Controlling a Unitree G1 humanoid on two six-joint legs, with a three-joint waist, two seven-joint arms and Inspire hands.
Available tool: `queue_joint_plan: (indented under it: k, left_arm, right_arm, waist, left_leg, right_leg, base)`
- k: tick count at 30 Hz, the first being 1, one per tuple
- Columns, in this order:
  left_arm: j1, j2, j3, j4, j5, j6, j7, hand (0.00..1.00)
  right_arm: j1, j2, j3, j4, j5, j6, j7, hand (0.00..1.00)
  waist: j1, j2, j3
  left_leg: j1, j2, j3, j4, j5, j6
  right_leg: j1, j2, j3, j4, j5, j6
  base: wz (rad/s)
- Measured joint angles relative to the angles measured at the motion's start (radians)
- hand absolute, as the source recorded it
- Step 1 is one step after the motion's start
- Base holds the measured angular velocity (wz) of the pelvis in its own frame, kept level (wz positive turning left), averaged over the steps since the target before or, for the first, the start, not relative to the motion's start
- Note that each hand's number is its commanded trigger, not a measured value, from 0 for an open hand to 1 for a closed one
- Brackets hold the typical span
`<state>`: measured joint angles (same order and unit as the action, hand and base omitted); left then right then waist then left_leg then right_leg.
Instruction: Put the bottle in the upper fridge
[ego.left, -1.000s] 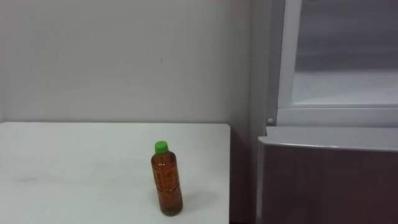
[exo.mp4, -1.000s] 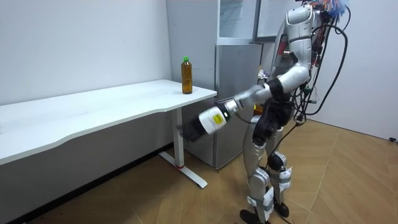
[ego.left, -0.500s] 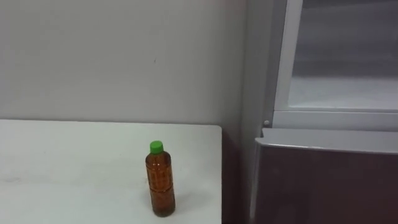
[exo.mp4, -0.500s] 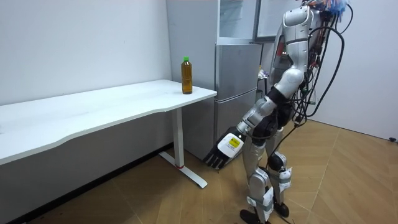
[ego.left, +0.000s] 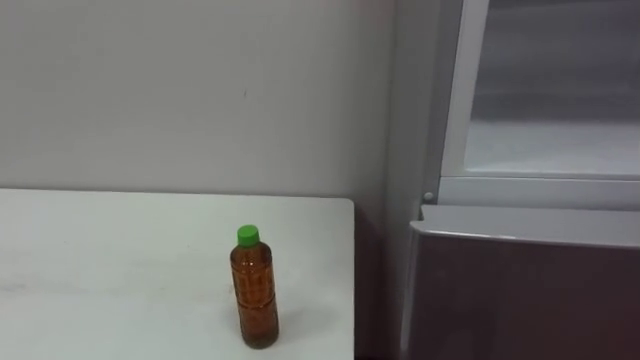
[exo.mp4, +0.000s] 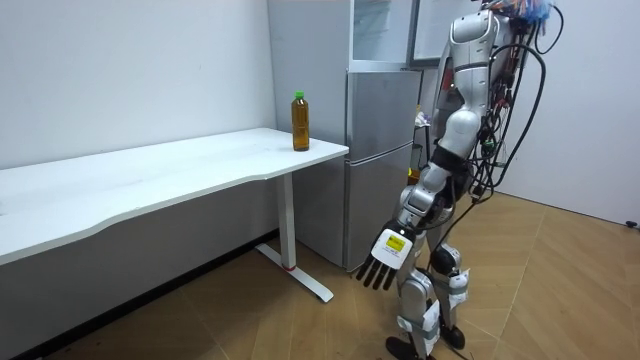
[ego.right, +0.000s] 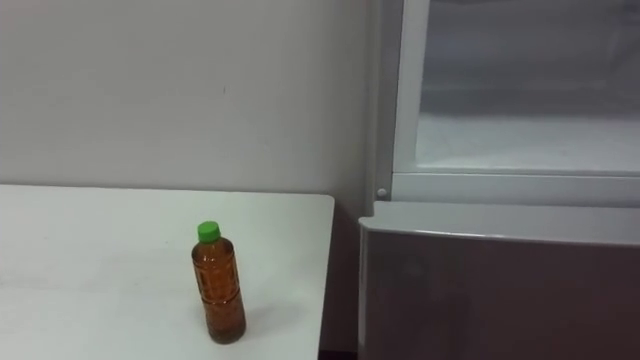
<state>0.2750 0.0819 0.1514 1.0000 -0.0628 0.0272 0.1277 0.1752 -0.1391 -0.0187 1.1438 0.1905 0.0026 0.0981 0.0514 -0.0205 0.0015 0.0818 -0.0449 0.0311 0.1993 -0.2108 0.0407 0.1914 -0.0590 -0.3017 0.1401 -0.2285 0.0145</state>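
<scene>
Room view shows the left robot hand (exo.mp4: 385, 262) hanging low beside the robot's leg. Its fingers are straight and spread, it holds nothing, and it is well apart from the work. The amber plastic bottle with a green cap (ego.left: 254, 290) stands upright on the long white surface (ego.left: 110, 270), near the end corner closest to the tall grey fridge (exo.mp4: 380, 150).

That placing is the main risk, I judge. The bottle is tall and narrow, so a glancing touch could tip it. It could then roll off the edge or into the dark gap (ego.left: 375, 280) between surface and fridge. A robot hand rising from below could also strike the surface's edge on the way up.

The upper compartment (ego.left: 550, 140) looks open and pale inside, with a white frame (ego.left: 530, 188) along its lower rim, where the bottle's base might catch. Below it the grey lower door (ego.left: 520, 290) is closed.
</scene>
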Motion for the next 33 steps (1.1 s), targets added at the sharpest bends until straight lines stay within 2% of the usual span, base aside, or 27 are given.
queue_joint_plan:
  k: [4, 12, 18, 33]
  left_arm:
    - [-0.003, 0.009, -0.016, 0.002, 0.029, 0.0, 0.0, 0.0]
    - [-0.013, 0.011, -0.017, 0.01, 0.041, 0.0, -0.001, 0.0]
    - [-0.02, 0.012, -0.018, 0.01, 0.097, 0.0, -0.001, 0.0]
    - [-0.033, 0.013, -0.018, 0.011, 0.134, -0.01, 0.0, 0.0]
  right_arm:
    - [-0.005, 0.0, 0.02, 0.001, 0.0, -0.001, 0.0, 0.0]
    - [-0.018, -0.005, 0.056, 0.002, 0.0, -0.001, 0.0, 0.0]
    - [-0.022, -0.005, 0.075, 0.001, 0.001, -0.001, -0.013, 0.0]
    - [-0.023, -0.004, 0.085, 0.001, 0.0, -0.01, -0.02, 0.0]
  waist:
    - [-0.001, -0.004, 0.0005]
    - [-0.001, -0.006, 0.0014]
    - [0.0, -0.007, 0.0016]
    - [0.0, -0.012, 0.0018]
  left_leg:
    - [0.0, 0.0, 0.001, -0.001, 0.0, 0.0]
    - [-0.001, 0.0, 0.0, -0.001, -0.001, 0.0]
    - [-0.003, -0.001, -0.001, -0.001, 0.0, 0.0]
    - [-0.004, -0.001, -0.001, -0.003, -0.001, 0.0]
  right_leg:
    - [0.0, 0.0, 0.0, -0.001, 0.0, 0.0]
    - [0.0, 0.0, -0.001, -0.001, 0.0, 0.0]
    - [0.0, 0.001, 0.0, -0.003, 0.0, 0.0]
    - [-0.002, 0.001, 0.001, -0.004, 0.0, 0.0]
  base:
    - [0.0]
    - [0.0]
    - [0.0]
    - [0.0]
